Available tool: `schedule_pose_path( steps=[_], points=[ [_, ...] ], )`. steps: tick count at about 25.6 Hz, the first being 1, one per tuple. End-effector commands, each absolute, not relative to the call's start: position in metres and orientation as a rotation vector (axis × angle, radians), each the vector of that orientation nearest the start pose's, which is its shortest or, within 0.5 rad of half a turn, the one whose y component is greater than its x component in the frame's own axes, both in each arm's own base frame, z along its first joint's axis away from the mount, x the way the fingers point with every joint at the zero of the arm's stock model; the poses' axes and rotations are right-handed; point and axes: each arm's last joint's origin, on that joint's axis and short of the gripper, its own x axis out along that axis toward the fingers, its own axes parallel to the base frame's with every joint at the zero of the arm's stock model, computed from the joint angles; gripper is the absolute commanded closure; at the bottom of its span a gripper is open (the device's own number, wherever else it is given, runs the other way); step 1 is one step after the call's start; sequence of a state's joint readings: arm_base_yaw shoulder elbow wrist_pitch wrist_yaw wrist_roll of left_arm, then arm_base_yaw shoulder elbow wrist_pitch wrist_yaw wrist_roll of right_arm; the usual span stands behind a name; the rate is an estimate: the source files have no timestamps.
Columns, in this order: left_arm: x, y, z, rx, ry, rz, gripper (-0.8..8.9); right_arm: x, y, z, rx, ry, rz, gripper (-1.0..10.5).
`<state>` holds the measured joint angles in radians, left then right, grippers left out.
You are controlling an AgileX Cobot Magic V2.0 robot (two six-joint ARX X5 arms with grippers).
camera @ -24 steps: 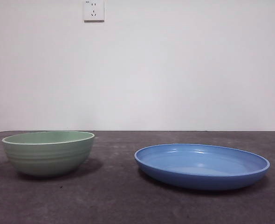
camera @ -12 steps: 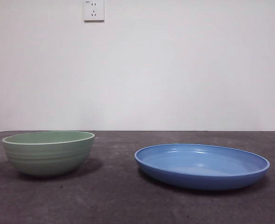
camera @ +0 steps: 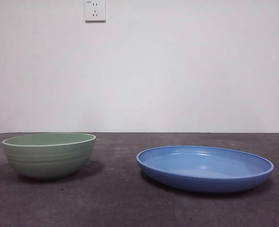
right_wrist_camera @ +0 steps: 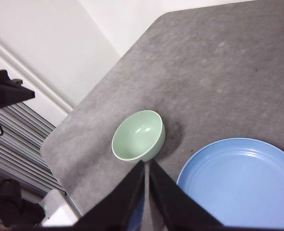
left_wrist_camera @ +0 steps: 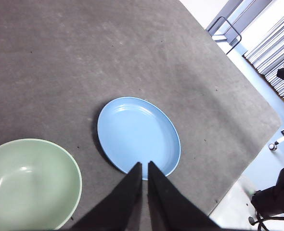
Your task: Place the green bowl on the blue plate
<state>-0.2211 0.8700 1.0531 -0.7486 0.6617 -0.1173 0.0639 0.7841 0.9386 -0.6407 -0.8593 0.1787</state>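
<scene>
Dark grey worktop (camera: 130,198) spread wide beneath both hands, carrying the two dishes well apart from each other. Blue plate (camera: 204,168) lying flat and empty, ahead of and below the tips of the left hand (left_wrist_camera: 142,166) with clear air between, and just beside and below the right hand (right_wrist_camera: 146,165). Green bowl (camera: 49,154) standing upright and empty on the worktop, off to one side of the left hand and just ahead of the right hand's tips, not on the plate. Left hand held high, jaws nearly together with only a thin slit between, gripping nothing. Right hand likewise high, jaws almost closed, gripping nothing. White wall socket (camera: 95,10) high on the wall behind.
</scene>
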Motion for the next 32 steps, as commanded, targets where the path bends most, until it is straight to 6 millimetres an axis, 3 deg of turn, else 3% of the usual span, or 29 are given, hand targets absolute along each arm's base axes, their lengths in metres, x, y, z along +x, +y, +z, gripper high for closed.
schedule_pose_path(
  steps=[1,5,10,12,23,32],
  points=[
    [0.15,-0.053,0.367,-0.207,0.591,-0.847,7.39,0.141,0.031,0.352,0.318,0.516,0.871,9.3],
    [0.153,-0.053,0.365,-0.21,0.606,-0.844,4.98,0.141,0.031,0.351,0.322,0.523,0.87,8.8],
    [0.16,-0.054,0.361,-0.204,0.629,-0.8,2.25,0.14,0.031,0.349,0.328,0.543,0.856,4.5],
    [0.165,-0.054,0.358,-0.195,0.644,-0.761,1.68,0.141,0.03,0.349,0.325,0.547,0.834,3.6],
    [0.199,-0.058,0.335,-0.166,0.767,-0.615,1.56,0.141,0.03,0.348,0.321,0.556,0.815,3.4],
    [0.242,-0.061,0.292,-0.061,0.948,-0.382,1.58,0.14,0.03,0.348,0.322,0.556,0.816,3.4]
  ],
)
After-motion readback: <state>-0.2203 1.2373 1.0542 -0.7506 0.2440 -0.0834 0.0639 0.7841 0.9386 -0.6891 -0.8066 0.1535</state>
